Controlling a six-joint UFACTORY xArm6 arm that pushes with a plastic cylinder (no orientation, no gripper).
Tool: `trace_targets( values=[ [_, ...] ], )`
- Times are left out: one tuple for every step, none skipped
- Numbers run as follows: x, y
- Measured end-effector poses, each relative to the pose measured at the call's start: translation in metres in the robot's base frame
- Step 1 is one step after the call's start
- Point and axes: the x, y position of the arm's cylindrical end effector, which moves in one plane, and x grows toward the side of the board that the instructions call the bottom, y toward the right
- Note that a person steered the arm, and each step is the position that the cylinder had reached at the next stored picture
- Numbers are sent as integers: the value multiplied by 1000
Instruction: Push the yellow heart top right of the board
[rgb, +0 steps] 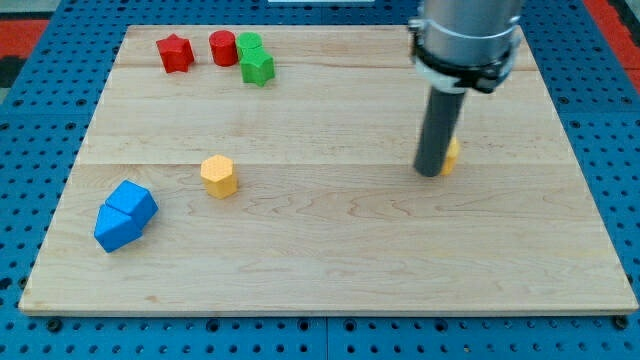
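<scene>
My tip rests on the wooden board right of its middle. A yellow block, likely the yellow heart, is almost wholly hidden behind the rod; only a sliver shows at the rod's right side, touching or nearly touching it. The arm's grey body fills the view's top right.
A yellow hexagon block lies left of centre. Two blue blocks touch each other at the lower left. At the top left are a red star, a red cylinder and two green blocks close together.
</scene>
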Motion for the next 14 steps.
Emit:
trace_targets(
  values=[
    [0, 47],
    [-37, 48],
    [-88, 18],
    [-96, -11],
    [-81, -37],
    [-102, -59],
    [-152, -69],
    [-179, -113],
    [-209, -96],
    [-236, -92],
    [-241, -69],
    [-242, -37],
    [-242, 23],
    [-242, 59]
  ],
)
